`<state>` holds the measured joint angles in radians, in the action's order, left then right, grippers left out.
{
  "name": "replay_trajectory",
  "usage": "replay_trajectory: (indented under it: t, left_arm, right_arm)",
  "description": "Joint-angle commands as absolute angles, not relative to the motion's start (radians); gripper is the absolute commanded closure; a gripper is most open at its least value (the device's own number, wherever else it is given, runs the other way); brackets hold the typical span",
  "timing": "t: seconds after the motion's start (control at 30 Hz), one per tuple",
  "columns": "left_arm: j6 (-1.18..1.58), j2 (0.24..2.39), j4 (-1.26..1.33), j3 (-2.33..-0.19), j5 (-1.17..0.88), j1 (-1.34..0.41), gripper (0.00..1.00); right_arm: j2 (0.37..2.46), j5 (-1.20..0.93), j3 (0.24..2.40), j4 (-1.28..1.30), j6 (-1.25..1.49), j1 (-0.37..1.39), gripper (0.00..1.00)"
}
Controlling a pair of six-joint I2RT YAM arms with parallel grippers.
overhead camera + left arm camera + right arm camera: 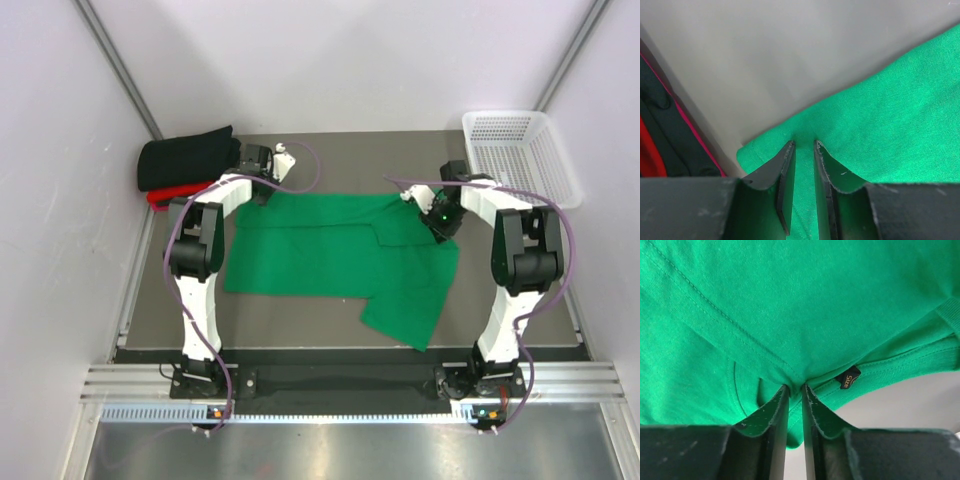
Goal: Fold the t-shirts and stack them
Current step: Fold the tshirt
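A bright green t-shirt [320, 255] lies spread across the middle of the table, its far part folded over and one flap trailing toward the near edge. My left gripper [262, 192] is at its far left corner, and in the left wrist view the gripper [804, 144] is slightly open over the green cloth [890, 125]. My right gripper [440, 228] sits at the shirt's far right; in the right wrist view it [794, 386] pinches the green cloth [790, 300] by the collar's black size label [847, 376]. A folded black t-shirt [185, 158] rests on a red t-shirt [165, 196] at the back left.
A white plastic mesh basket [520, 150] stands at the back right corner. The black and red pile [660, 115] lies close to the left of my left gripper. Grey tabletop [300, 318] shows in front of the shirt, and white walls close in three sides.
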<state>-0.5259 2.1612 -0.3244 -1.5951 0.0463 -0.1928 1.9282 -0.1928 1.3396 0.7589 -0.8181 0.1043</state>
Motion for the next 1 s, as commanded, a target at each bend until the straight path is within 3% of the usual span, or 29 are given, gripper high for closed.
replay_trajectory:
  t: [0.0,0.27,0.43,0.53,0.63,0.8,0.97]
  left_arm:
    - [-0.525,2.166,-0.291,-1.626,0.044,-0.198,0.74]
    - [-0.522,2.168,-0.291,-1.62,0.041,-0.198,0.74]
    - [-0.52,2.171,-0.291,-1.626,0.04,-0.199,0.74]
    - [-0.52,2.169,-0.291,-1.628,0.04,-0.201,0.74]
    - [-0.52,2.164,-0.293,-1.626,0.041,-0.201,0.74]
    - [-0.522,2.16,-0.29,-1.617,0.046,-0.201,0.74]
    - [-0.52,2.158,-0.288,-1.612,0.048,-0.201,0.74]
  right_arm:
    - [1.891,-0.181,1.342,0.716,-0.815,0.138,0.84]
    - [1.827,-0.132,1.333,0.721,-0.807,0.156,0.87]
    - [1.792,-0.097,1.301,0.695,-0.79,0.16,0.76]
    - [1.801,-0.095,1.301,0.692,-0.788,0.161,0.84]
    - [1.809,-0.11,1.31,0.701,-0.79,0.161,0.85]
    - [1.809,-0.13,1.31,0.715,-0.792,0.166,0.77]
    - [1.813,-0.135,1.308,0.715,-0.801,0.166,0.75]
